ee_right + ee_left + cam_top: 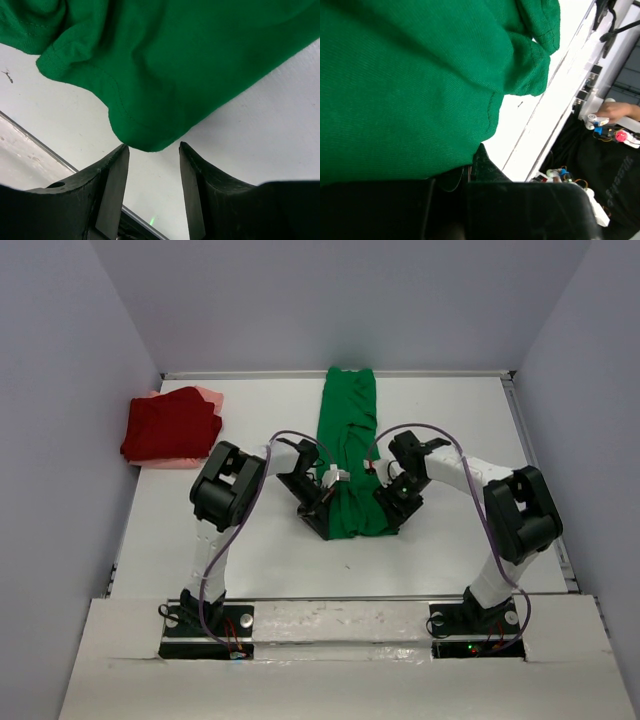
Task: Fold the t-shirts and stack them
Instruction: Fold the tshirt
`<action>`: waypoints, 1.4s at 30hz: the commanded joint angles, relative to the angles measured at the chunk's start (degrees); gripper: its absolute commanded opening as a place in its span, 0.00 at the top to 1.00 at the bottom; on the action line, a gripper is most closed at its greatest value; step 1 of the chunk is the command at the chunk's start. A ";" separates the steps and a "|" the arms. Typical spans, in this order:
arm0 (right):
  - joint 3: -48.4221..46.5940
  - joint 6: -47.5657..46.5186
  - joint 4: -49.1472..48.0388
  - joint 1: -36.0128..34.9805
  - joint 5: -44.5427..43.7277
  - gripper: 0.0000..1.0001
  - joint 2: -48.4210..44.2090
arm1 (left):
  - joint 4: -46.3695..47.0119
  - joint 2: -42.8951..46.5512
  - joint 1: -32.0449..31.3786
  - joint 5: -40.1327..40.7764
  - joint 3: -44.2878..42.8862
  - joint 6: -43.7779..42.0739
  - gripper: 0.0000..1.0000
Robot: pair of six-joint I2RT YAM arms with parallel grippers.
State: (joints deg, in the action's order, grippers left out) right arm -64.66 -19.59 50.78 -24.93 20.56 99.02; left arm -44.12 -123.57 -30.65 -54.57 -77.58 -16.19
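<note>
On a white table (250,550) boxed in by pale grey walls, green t-shirt (348,430) laid as a long narrow strip from the far edge toward the arms. At far left, dark red t-shirt (172,425) folded atop pale pink t-shirt (208,395), well apart from the green. Left gripper (325,505) clamped shut on the strip's near left corner. Right gripper (392,502) with jaws parted, the near right hem corner just at its fingertips (117,170), not pinched.

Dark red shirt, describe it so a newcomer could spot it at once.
Find the white table, far left corner. There a folded shirt lies on a pale pink shirt. It alone is dark red; the green shirt lies mid-table.
</note>
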 commanded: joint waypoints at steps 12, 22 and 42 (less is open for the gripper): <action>-0.20 -2.55 -1.56 -0.21 3.44 0.49 6.36 | 7.11 5.79 -0.20 12.99 3.05 -3.15 1.00; -0.28 -2.11 -0.87 -0.21 1.42 1.00 4.69 | 6.50 8.60 -0.20 13.17 2.44 -3.50 1.00; -13.46 -3.34 8.89 -0.21 -0.52 1.00 -1.47 | 2.55 20.30 -0.02 9.65 0.77 -7.81 1.00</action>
State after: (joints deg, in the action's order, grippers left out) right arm -73.58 -22.28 57.30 -24.93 20.78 98.30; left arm -39.44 -105.80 -31.00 -44.27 -75.72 -22.57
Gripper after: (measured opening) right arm 0.025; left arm 0.026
